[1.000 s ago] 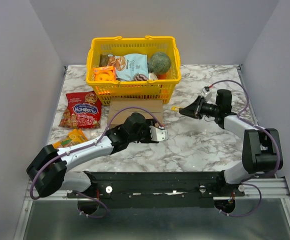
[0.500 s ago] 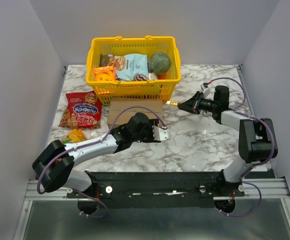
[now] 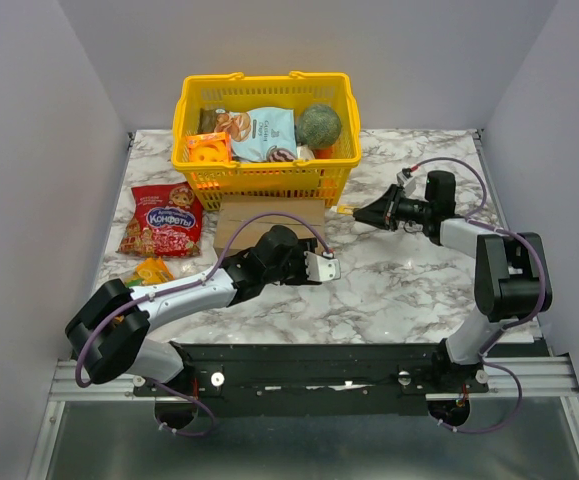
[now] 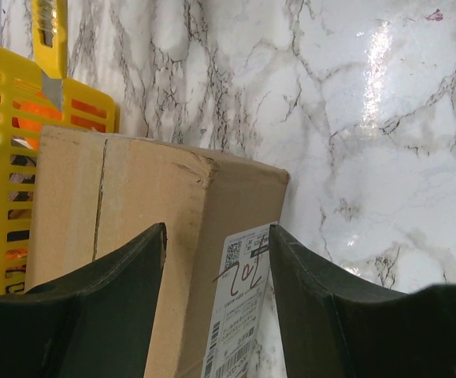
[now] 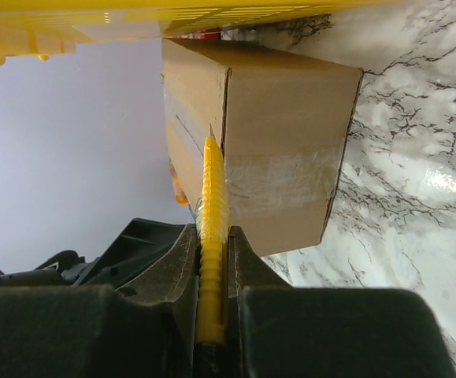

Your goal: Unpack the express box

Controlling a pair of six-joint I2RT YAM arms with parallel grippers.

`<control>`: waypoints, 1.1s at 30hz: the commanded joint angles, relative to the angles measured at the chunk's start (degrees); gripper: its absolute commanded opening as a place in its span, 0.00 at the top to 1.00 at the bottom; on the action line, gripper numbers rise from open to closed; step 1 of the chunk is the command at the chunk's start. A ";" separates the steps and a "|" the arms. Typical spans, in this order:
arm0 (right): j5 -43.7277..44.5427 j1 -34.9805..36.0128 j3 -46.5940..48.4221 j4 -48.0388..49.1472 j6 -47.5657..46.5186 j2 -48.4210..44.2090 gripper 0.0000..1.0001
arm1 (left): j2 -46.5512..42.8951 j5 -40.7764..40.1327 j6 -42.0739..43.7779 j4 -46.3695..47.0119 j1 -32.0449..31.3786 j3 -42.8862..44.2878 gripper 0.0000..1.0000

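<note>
The express box (image 3: 259, 212), a stiff, matte brown cardboard carton with a taped seam, sits on the marble tabletop (image 3: 399, 290) just before the yellow basket (image 3: 265, 180). It is probably light and best steadied by its corners. The left gripper (image 4: 216, 232), jaws apart, straddles one corner. The right gripper (image 5: 212, 236) clamps a yellow cutter (image 5: 213, 189).

Marble table (image 3: 409, 290): basket (image 3: 265, 176), express box (image 3: 269, 211), candy bag (image 3: 161, 220), orange packet (image 3: 147, 272).

The express box (image 3: 259, 212) is a plain brown cardboard box. It lies flat on the marble worktop (image 3: 399, 280), right up against the front of the yellow basket (image 3: 264, 180). Its flaps are shut. Clear tape (image 5: 279, 185) runs over one end, and a white label (image 4: 239, 315) sticks to one side.
</note>
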 commanded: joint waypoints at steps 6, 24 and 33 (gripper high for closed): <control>-1.88 0.55 1.84 -3.36 -0.11 1.78 1.00 | -0.03 -1.08 -0.46 1.17 -0.37 0.33 0.37; -3.73 1.52 1.13 0.23 2.79 2.83 1.00 | 0.05 -0.99 -0.90 1.43 -0.37 -0.11 0.37; -2.50 1.17 -0.17 -0.83 2.87 2.23 1.00 | 0.49 -1.08 -1.08 1.52 -0.37 -0.02 0.37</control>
